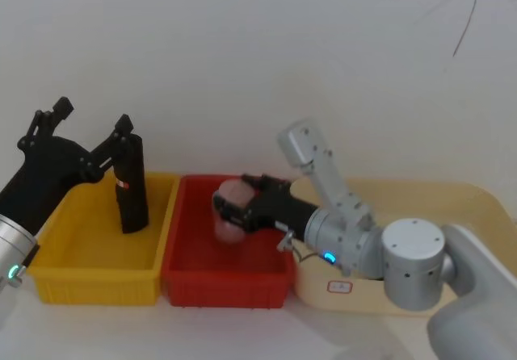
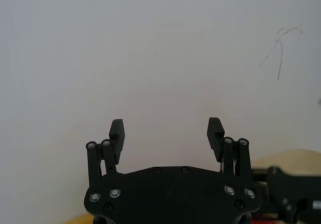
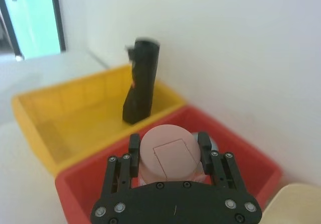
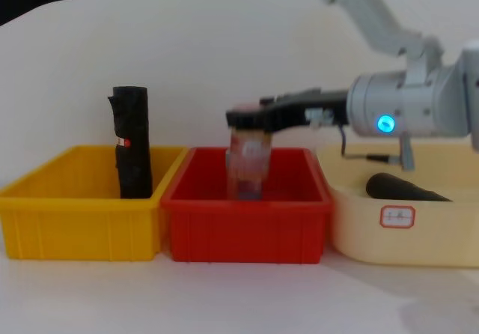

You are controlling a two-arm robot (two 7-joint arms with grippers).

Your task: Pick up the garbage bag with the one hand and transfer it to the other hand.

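- Right gripper [image 1: 229, 211] clamps a pink bottle [image 3: 167, 155] over the red bin [image 4: 243, 225]; left gripper [image 2: 166, 129] gapes, raised before the white wall [image 2: 160, 48].
- Garbage bag [image 4: 132, 141] stands upright in the yellow bin [image 4: 78, 225], beside the left gripper; a pale table [image 4: 224, 300] lies beneath.

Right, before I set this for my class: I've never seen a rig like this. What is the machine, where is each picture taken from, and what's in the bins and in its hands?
It is a two-armed robot, and each arm ends in a two-finger gripper. One camera looks down from its head, one looks across from its chest, and one sits on each wrist.

Three containers stand side by side: a yellow bin, a red bin and a cream tray. The garbage bag, a black roll, stands upright in the yellow bin with nothing holding it. The left gripper is open and empty, raised on the yellow bin's side. The right gripper is shut on a pink container in the red bin. Another black roll lies in the cream tray.
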